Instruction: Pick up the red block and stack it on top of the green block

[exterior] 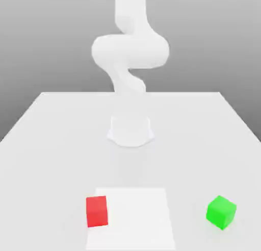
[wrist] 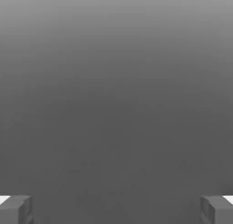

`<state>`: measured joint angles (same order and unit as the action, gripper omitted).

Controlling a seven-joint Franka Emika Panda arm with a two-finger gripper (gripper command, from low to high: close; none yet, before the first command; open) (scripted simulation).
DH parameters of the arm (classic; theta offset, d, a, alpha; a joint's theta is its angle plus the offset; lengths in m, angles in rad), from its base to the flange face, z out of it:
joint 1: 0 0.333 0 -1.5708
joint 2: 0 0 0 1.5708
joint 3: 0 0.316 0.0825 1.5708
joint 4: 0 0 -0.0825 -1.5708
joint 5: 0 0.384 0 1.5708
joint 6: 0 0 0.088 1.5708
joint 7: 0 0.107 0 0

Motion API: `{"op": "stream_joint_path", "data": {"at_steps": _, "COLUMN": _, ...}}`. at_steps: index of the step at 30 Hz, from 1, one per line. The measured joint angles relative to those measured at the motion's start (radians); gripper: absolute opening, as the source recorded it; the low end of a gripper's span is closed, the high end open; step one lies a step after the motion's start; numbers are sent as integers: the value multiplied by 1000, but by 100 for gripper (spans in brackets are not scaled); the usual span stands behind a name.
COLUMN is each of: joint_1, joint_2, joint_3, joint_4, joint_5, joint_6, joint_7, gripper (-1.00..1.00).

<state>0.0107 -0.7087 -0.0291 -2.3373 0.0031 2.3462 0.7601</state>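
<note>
The red block [exterior: 97,211] sits on the white table [exterior: 46,143] near its front edge, toward the exterior view's left. The green block [exterior: 221,211] rests about as near the front, far to the exterior view's right, well apart from the red one. In the hand view my gripper [wrist: 116,210] is open: its two grey fingertips [wrist: 16,209] stand wide apart with nothing between them, and beyond them is plain grey background. The white arm [exterior: 130,51] rises from its round base [exterior: 130,130] at the table's middle and leaves the picture upward.
A flat white rectangle [exterior: 135,219] shows at the front middle, with the red block at its left edge; I cannot tell what it is. The table's back edge [exterior: 130,93] runs behind the arm's base.
</note>
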Motion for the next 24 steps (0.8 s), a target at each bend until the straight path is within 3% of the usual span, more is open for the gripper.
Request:
{"op": "stream_joint_path", "data": {"at_steps": 16, "joint_1": 24, "joint_2": 587, "joint_3": -148, "joint_4": -239, "joint_5": 47, "joint_6": 296, "joint_7": -275, "gripper": 0}}
{"op": "stream_joint_path", "data": {"at_steps": 24, "joint_1": -26, "joint_2": 875, "joint_3": -136, "joint_4": -311, "joint_5": 80, "joint_6": 469, "joint_7": -386, "gripper": 0}}
